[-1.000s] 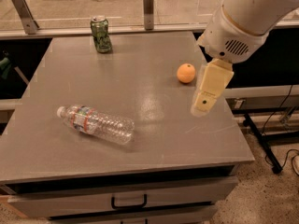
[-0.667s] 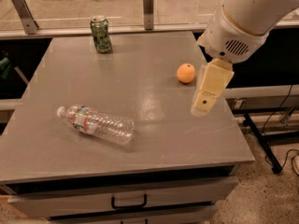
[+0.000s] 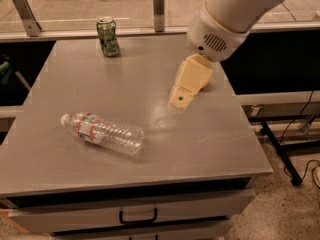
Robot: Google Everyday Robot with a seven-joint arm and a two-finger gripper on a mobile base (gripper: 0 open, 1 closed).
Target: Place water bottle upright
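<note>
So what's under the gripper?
Bare grey tabletop beneath the cream gripper, which hangs apart from the lying clear plastic water bottle; the table behind the gripper is covered.

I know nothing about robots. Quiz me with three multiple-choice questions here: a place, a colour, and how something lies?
1. Where is the gripper?
A) above the table, right of the water bottle
B) pressed on the bottle
C) under the table

2. What colour is the bottle's cap?
A) blue
B) black
C) white

3. How is the water bottle?
A) upright
B) lying on its side
C) lifted in the air

Answers:
1 A, it hangs over the grey top, clear of the bottle.
2 C, the cap at its left end is white.
3 B, its length rests on the table.
</note>
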